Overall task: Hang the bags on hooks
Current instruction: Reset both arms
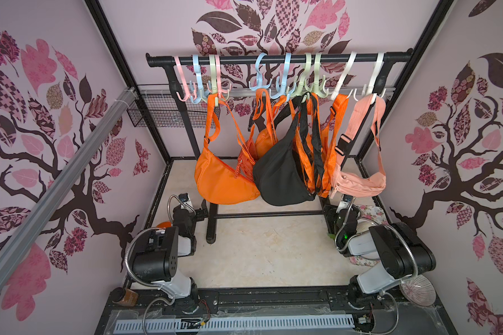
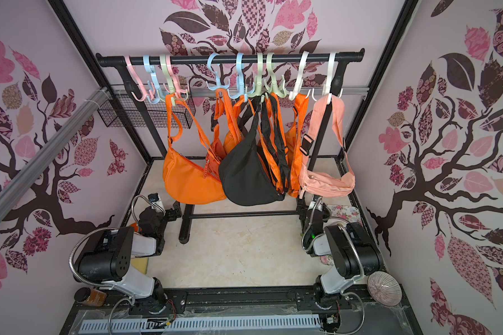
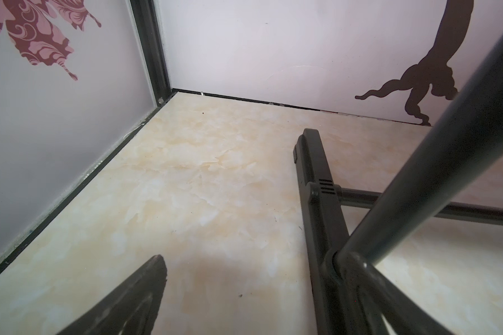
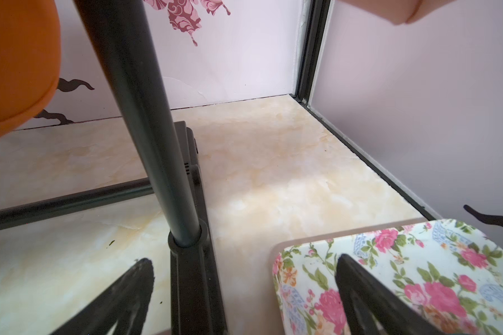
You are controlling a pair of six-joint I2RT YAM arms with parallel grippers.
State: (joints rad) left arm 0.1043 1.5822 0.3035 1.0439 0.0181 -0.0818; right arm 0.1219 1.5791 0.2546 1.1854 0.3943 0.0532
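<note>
**All bags in view on hooks; both claws wide, low by the rack feet**

- Left claw (image 1: 200, 214): jaws wide, holding nothing. It sits low over the surface (image 1: 259, 255), just beside the rack's left foot (image 1: 211, 229).
- Right claw (image 4: 244, 261): jaws wide, holding nothing. In the right wrist view the rack's right foot (image 4: 192, 290) shows between its fingers.
- Orange crescent bag (image 1: 224, 179): above the left claw, offset toward the right claw. Its long axis runs claw-to-claw and is tilted, with the low end toward the right claw. The strap goes up to a green hook (image 1: 215, 100). Plain bright orange, braided zip pull dangling.
- Black crescent bag (image 1: 279, 177): up between the two claws, same tilt. Matte black, black strap going up to the hooks.
- Pink belt bag (image 1: 360, 184): above the right claw. Long axis claw-to-claw, near level, sagging mid-span. Ribbed salmon strap with a black buckle, on a white hook (image 1: 375, 78).
- More orange bags (image 1: 263, 139): behind the black one, mostly hidden.
- I can't tell which bag is the task's.
- Wire basket (image 1: 169, 114): on the back wall, above and beyond the left claw. Contents are too small to tell.
- Floral tray (image 4: 404, 246): on the surface under one right-claw finger. In the top views the arm hides what it holds.
</note>
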